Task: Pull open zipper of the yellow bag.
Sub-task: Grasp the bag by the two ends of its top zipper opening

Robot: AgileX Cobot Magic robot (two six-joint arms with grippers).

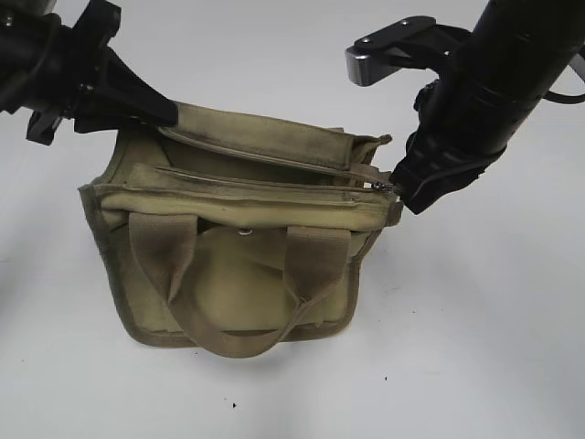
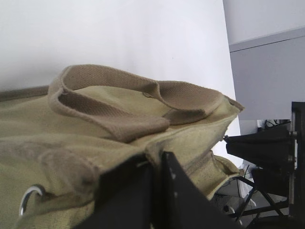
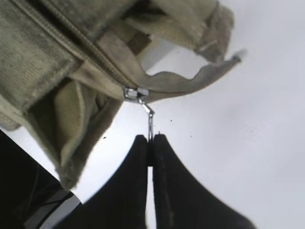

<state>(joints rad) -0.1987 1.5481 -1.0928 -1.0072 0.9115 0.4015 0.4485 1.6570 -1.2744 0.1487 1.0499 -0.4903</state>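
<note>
While the yellow bag (image 1: pixel 242 238) sits on the white bench (image 1: pixel 475 347) near mid-frame in ext. view, both arms are at its top edge, one per end. Bag is olive-khaki canvas w/ darker bound edges; two webbing loop handles (image 1: pixel 242 293) hang down the near face; small snap button (image 1: pixel 245 231) between them, just under the top band.

Zipper (image 1: pixel 265 183) runs L–R along the bag top, teeth line looks open along the length visible. Silver pull tab (image 3: pixel 149 121) is at the right end of the line, at the bag's right top corner. Slider (image 3: pixel 133 93) sits against the fabric corner; tab sticks out from it toward the pincer.

Right pincer (image 3: pixel 150 143): jaws pressed together, clamped on the tip of the pull tab — clear in R wrist view, thin metal strip enters between the two black fingers. In ext. view same pincer (image 1: pixel 402 187) touches the bag's right corner.

Left pincer (image 2: pixel 157 162): jaws narrow, nearly together, pinching the canvas edge of the bag; fabric bunches right at the finger tips. In ext. view it (image 1: pixel 164 114) meets the bag's rear left top corner. A metal ring (image 2: pixel 28 198) shows at lower left of L wrist view, a handle loop above it.

Bench has a few dark specks near the bag.
</note>
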